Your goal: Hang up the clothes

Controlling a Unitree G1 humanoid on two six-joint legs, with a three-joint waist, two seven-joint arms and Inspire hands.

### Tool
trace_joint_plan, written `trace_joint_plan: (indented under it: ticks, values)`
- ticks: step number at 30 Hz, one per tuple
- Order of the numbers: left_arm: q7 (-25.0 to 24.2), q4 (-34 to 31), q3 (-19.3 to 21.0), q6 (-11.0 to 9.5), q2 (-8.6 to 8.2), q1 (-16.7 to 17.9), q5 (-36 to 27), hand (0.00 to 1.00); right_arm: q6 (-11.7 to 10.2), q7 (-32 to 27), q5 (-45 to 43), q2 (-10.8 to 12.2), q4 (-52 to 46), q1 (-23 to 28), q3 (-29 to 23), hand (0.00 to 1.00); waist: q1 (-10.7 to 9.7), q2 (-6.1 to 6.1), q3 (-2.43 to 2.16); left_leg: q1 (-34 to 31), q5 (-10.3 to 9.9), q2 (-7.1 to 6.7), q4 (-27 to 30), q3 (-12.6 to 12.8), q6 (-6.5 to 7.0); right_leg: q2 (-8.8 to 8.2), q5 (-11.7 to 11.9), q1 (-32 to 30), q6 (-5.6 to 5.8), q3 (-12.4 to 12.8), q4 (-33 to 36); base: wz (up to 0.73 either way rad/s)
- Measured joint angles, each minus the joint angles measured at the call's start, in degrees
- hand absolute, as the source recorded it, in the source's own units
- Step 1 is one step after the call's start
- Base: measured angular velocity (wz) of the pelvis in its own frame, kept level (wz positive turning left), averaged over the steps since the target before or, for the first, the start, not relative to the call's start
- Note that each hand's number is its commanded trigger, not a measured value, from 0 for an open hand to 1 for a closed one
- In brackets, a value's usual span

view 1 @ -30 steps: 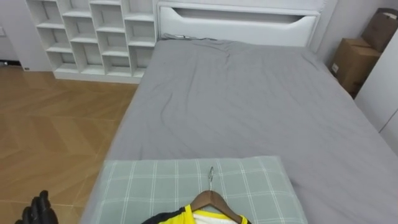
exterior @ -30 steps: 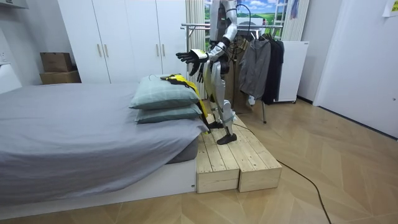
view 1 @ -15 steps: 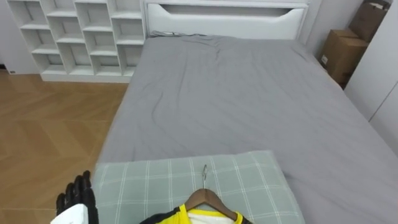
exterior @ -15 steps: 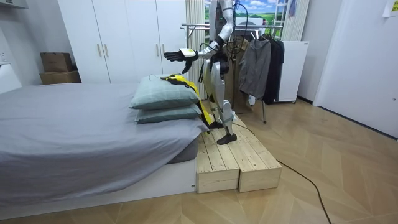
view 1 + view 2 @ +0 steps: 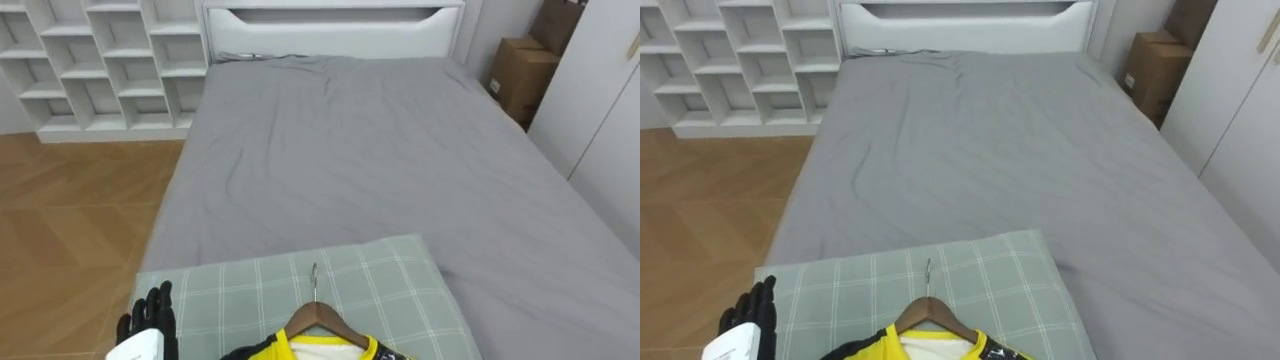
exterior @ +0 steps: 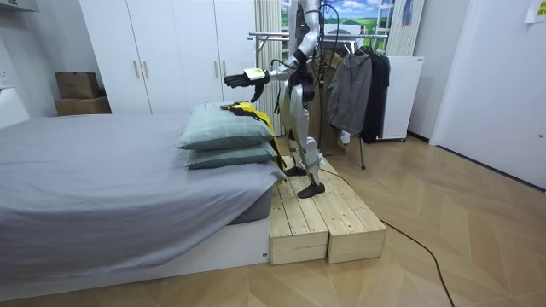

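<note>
Left hand [image 5: 146, 320] has advanced, fingers straight and empty; the wooden hanger [image 5: 318, 313] carrying the yellow shirt [image 5: 330, 347] lies ungrasped to their right.

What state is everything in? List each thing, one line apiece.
left hand: open, fingers straight, raised at the pillow's left edge.
hanger: lying flat on the pillow, hook free.
yellow garment: on the hanger, not yet hung.
pillow: stacked on a second pillow.
clothes rack: upright, dark clothes hanging on it.
wardrobe doors: shut.
</note>
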Motion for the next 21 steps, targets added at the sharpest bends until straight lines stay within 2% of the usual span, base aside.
trace_joint_plan:
  ticks: [6, 9, 21]
  values:
    - [-0.4, 0.2, 0.0, 0.3, 0.01, 0.0, 0.0, 0.0, 0.0, 0.0, -0.2, 0.0, 0.0, 0.0, -0.1, 0.0, 0.0, 0.01, 0.01, 0.0, 0.0, -0.03, 0.0, 0.0, 0.01, 0.02, 0.0, -0.1, 0.0, 0.1, 0.0, 0.0]
    - [-0.6, 2.7, 0.0, 0.3, 0.02, -0.3, 0.0, 0.0, 0.0, 0.0, -0.2, 0.0, 0.0, 0.0, -0.1, 0.0, -0.1, 0.01, 0.0, 0.0, 0.0, -0.03, 0.0, 0.1, 0.01, 0.03, 0.0, -0.1, 0.0, 0.3, 0.0, 0.0]
    - [-4.6, 5.7, 0.0, 1.2, 0.02, -0.8, 0.0, 0.0, 0.0, 0.0, 0.0, 0.2, -0.1, 0.1, -0.3, 0.0, -0.3, -0.24, -0.02, 0.0, 0.0, -0.03, -0.2, 1.1, 0.01, 0.03, 0.0, -0.8, -0.02, 0.7, 0.1, -0.04]
